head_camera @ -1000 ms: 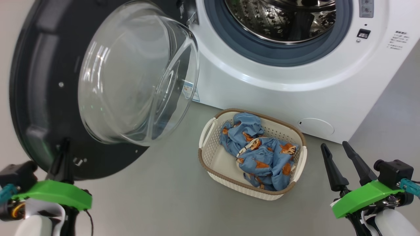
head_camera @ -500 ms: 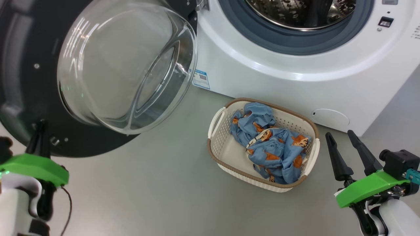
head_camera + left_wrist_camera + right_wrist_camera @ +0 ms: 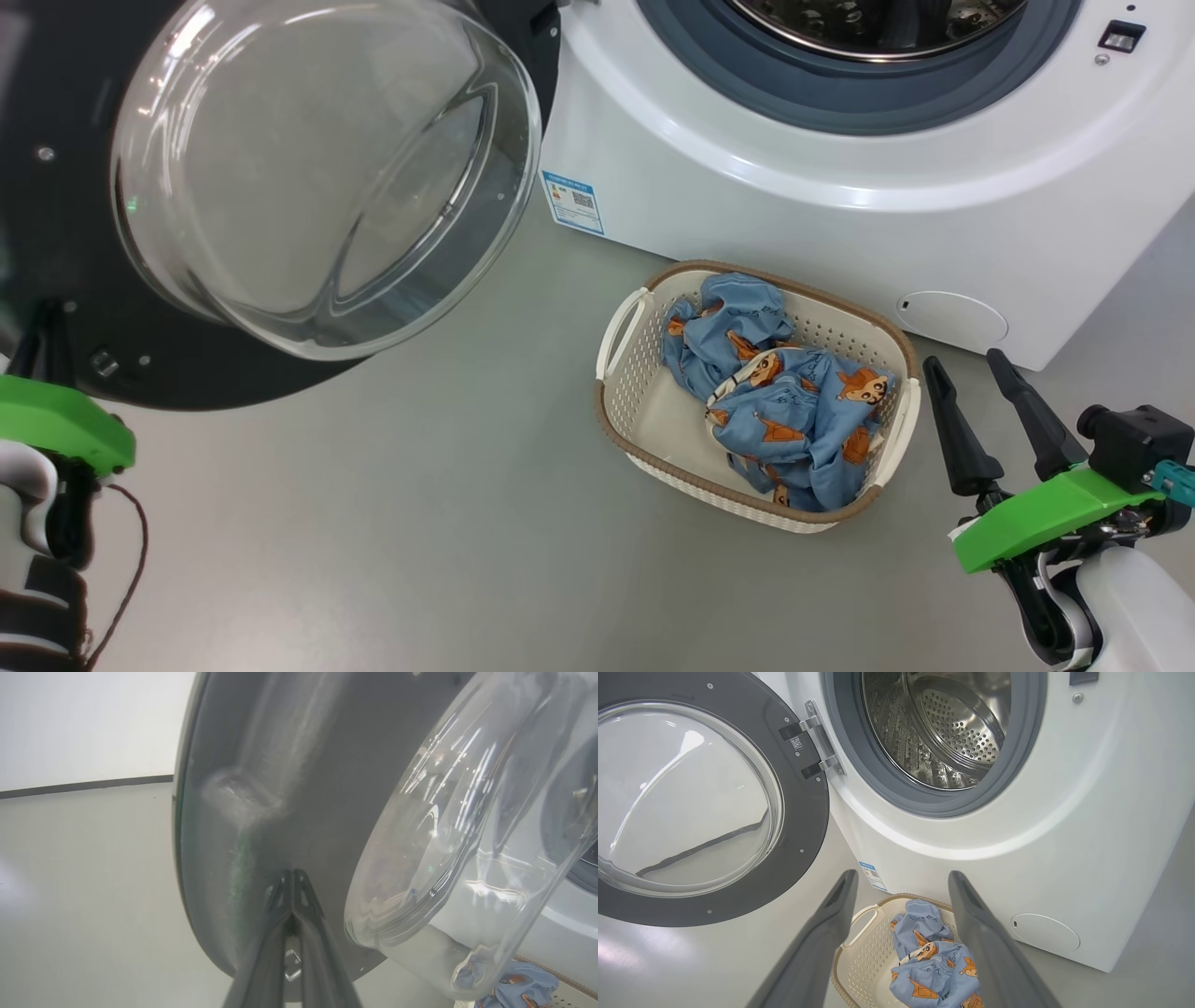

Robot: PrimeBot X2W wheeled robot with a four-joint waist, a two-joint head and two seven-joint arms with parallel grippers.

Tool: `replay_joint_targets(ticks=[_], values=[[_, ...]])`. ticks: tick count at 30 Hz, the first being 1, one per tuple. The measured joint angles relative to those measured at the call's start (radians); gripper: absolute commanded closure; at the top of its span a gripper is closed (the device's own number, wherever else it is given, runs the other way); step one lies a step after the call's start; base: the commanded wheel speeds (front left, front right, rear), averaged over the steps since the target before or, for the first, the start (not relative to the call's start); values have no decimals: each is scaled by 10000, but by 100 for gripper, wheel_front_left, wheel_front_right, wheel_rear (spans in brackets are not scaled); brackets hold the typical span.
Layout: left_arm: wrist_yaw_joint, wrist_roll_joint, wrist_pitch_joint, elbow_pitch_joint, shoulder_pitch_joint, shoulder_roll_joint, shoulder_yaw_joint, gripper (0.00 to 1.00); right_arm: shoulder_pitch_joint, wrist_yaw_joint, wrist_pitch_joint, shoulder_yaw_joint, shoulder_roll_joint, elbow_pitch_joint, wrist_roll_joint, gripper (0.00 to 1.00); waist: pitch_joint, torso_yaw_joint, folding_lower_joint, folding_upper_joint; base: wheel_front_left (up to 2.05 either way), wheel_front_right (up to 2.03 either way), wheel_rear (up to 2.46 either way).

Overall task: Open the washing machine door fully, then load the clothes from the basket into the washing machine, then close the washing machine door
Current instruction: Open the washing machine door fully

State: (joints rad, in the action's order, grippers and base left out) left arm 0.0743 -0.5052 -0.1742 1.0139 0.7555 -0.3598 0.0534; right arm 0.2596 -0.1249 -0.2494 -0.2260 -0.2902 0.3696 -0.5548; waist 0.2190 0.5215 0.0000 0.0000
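We hold our left gripper, jaws pressed together, against the black rim of the door, apparently to push it wide. Our right gripper hovers, jaws spread, beside the basket of clothes, which sits before the washing machine, ready to reach in.

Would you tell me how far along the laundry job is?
Done: the washing machine door stands wide open, drum empty. In hand: the left gripper, jaws shut, is at the door's rim. Left: clothes lie in the basket beside the open right gripper; loading and closing remain.
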Motion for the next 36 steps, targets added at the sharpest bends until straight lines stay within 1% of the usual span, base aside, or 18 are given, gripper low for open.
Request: replay_joint_targets(ticks=[4, 12, 20, 29, 36], values=[[2, 40, -144, 487, 269, -92, 8, 100, 70, -2, 0, -29, 10, 35, 0, 0, -20, -55, 0, 0, 0, 0, 0], [146, 69, -374, 1243, 639, -171, 176, 100, 81, 0, 0, -21, 56, 56, -13, 0, -135, -97, 0, 0, 0, 0, 0], [309, 65, -566, 1592, 787, -182, 301, 100, 81, -2, 0, -25, 81, 56, -15, 0, -210, -139, 0, 0, 0, 0, 0], [516, 6, -698, 1406, 527, -100, 631, 100, 59, -2, 0, 161, 215, 27, -88, 0, -530, -270, 0, 0, 0, 0, 0], [543, -121, -738, 654, -254, -61, 849, 100, -81, -2, 0, 316, 265, -19, -88, 0, -803, -430, -1, 0, 0, 0, 0]])
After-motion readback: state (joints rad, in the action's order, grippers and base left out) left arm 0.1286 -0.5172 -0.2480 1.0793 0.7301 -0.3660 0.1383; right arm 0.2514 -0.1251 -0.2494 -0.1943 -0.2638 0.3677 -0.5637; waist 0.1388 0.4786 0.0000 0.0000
